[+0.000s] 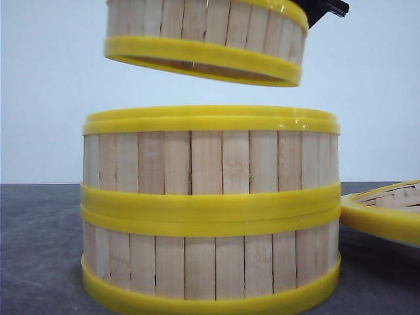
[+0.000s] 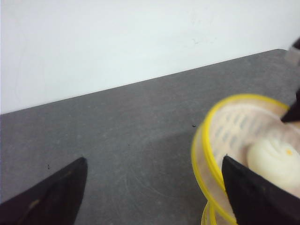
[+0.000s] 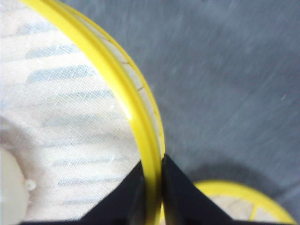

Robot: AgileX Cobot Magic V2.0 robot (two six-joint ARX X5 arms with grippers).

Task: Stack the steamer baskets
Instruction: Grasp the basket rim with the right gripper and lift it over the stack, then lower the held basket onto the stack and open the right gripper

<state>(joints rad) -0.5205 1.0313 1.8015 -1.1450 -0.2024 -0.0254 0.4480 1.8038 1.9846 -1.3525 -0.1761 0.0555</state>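
Two steamer baskets (image 1: 210,210) stand stacked on the dark grey table (image 1: 39,249), near its front edge. Above them hangs a third steamer basket (image 1: 207,39), tilted and clear of the stack, its rim pinched between the right gripper's (image 3: 152,180) fingers (image 3: 180,197); a white bun (image 2: 276,161) sits inside. The left gripper (image 2: 154,187) hovers with fingers spread, holding nothing. A woven-topped lid (image 1: 387,210) lies beside the stack toward the table's right edge.

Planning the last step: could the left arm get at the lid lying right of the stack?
Probably not easily. The left gripper is open and free, but the two-basket stack and the raised basket held by the right gripper stand between it and the lid.
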